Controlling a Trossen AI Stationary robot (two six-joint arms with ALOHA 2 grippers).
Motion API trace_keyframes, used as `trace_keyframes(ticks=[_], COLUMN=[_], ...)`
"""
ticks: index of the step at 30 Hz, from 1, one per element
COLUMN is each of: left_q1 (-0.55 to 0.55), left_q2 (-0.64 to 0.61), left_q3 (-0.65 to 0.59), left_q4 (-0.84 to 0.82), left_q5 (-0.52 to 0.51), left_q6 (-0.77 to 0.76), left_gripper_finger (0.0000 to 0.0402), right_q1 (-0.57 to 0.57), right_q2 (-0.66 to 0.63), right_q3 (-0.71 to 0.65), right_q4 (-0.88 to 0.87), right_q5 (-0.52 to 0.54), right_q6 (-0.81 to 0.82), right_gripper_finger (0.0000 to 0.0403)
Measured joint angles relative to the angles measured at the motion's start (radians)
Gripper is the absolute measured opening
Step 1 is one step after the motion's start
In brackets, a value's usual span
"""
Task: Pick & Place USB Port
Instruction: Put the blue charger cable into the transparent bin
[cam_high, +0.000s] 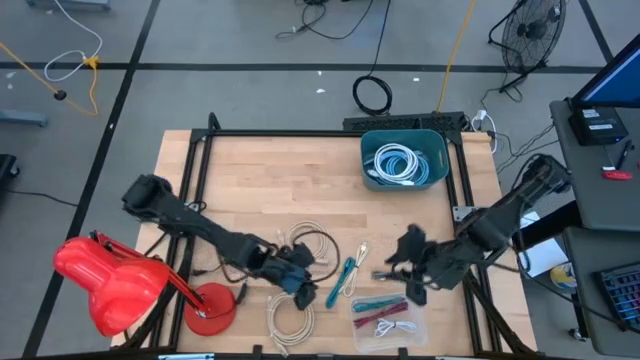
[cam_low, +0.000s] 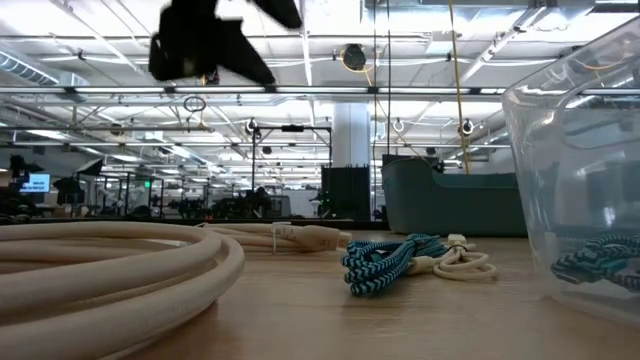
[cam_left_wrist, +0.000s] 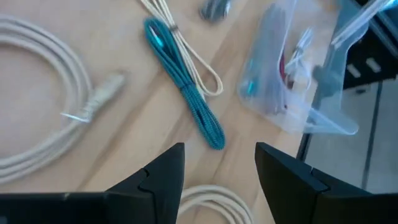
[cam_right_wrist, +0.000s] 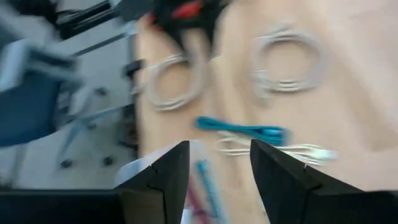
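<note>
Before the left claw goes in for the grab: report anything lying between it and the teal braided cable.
Nothing visible does. The open left claw faces the teal braided cable directly; a thin cream cable lies right beside it.

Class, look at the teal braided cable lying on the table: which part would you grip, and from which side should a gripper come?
Grip the teal braided cable at its bundled middle, coming straight down from above. It lies flat as a long narrow bundle, so fingers should straddle its width. The white cable touches one side, so grip nearer the free end.
</note>
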Motion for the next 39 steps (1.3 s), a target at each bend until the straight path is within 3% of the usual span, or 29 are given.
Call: trace_keyframes(ticks=[3,6,14,19,24,32,39], left_q1=[0.025,0.049,0.135,0.190,0.217,0.194,0.147], left_q2=[0.061,0.120,0.366,0.539,0.606,0.617,0.617], left_q3=[0.004,0.089,0.555,0.797,0.827,0.828,0.828], left_q4=[0.035,-0.015,-0.358,-0.637,-0.710,-0.669,-0.658], left_q5=[0.049,0.050,0.057,0.071,0.149,0.224,0.243], left_q6=[0.027,0.094,0.335,0.327,0.249,0.220,0.199], left_gripper_finger=[0.0200,0.0199,0.0159,0.0142,0.0153,0.0182,0.0184], right_q1=[0.000,-0.002,-0.046,-0.083,-0.119,-0.125,-0.125], right_q2=[-0.039,-0.061,-0.071,-0.071,-0.071,-0.077,-0.100], right_q3=[0.000,0.000,0.000,0.000,0.000,0.000,0.000], right_q4=[-0.079,-0.139,-0.272,-0.350,-0.472,-0.737,-0.761], right_q5=[0.089,0.131,0.137,0.141,0.139,0.152,0.185], right_q6=[0.033,0.051,0.032,0.028,0.045,0.200,0.213], right_gripper_finger=[0.0160,0.0160,0.0160,0.0160,0.0160,0.0160,0.0160])
